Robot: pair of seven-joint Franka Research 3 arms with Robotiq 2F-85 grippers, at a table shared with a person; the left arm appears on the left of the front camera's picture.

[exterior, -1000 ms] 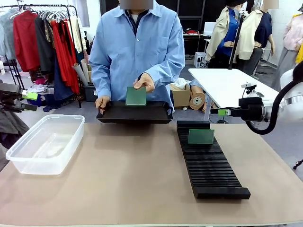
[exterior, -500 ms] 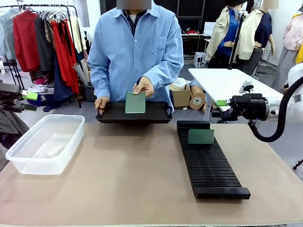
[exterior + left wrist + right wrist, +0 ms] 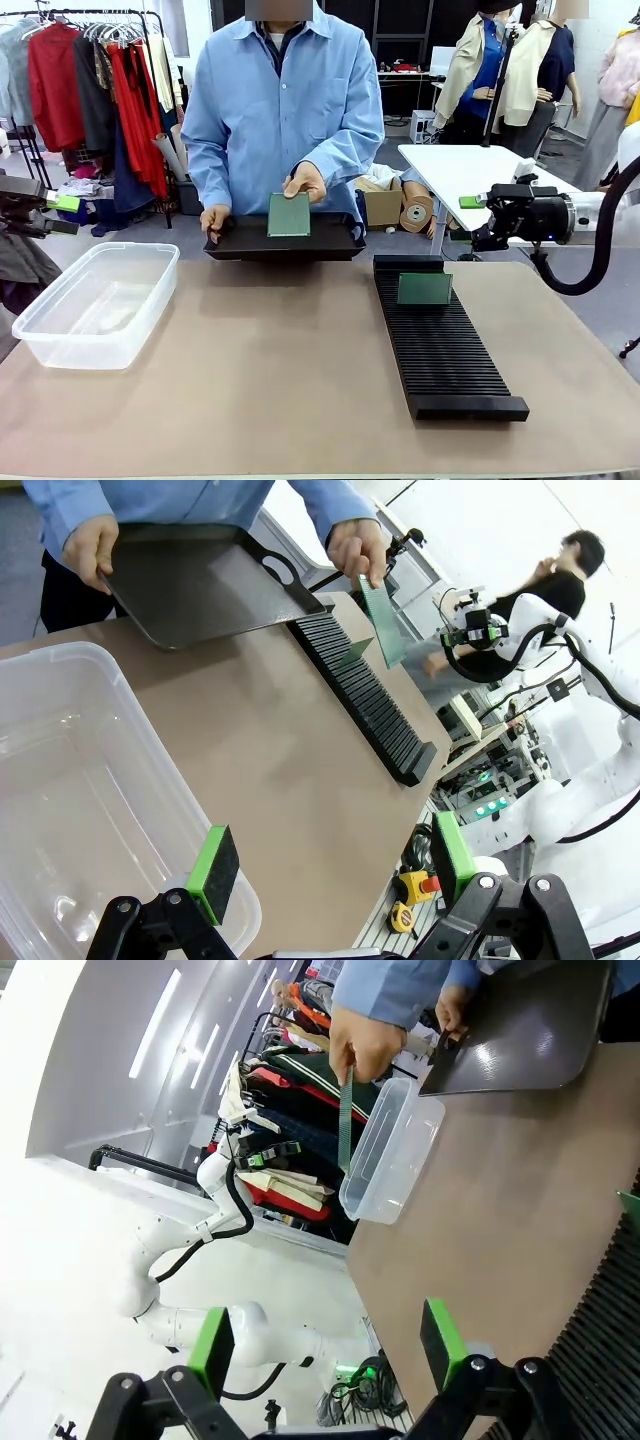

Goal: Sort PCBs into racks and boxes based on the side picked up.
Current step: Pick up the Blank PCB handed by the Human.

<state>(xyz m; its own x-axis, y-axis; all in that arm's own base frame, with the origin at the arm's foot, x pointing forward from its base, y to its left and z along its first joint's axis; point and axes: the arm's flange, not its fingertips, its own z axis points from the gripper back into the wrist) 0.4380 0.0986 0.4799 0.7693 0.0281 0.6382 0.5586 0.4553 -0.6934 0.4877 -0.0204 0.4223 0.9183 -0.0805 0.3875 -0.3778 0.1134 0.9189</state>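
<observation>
A person's hand holds one green PCB [image 3: 289, 214] [image 3: 383, 622] upright over a shallow black tray [image 3: 240, 243]; in the right wrist view this PCB [image 3: 346, 1120] shows edge-on. A second PCB [image 3: 424, 288] [image 3: 352, 653] stands in a far slot of the long black rack [image 3: 445, 350] [image 3: 370, 705]. The clear box [image 3: 95, 300] [image 3: 60, 770] [image 3: 395, 1150] sits at the left. My left gripper [image 3: 62, 214] [image 3: 330, 858] hangs open above the box's far left end. My right gripper [image 3: 476, 220] [image 3: 327, 1346] is open in the air beyond the rack's far right.
The person's other hand [image 3: 214, 217] grips the tray's left rim at the far table edge. A white table [image 3: 480, 180] and cardboard boxes stand behind on the right, a clothes rail [image 3: 90, 80] on the left. Bare brown tabletop [image 3: 270, 370] lies between box and rack.
My right gripper has risen slightly. The person's held PCB has shifted a little over the tray. My left gripper has not moved.
</observation>
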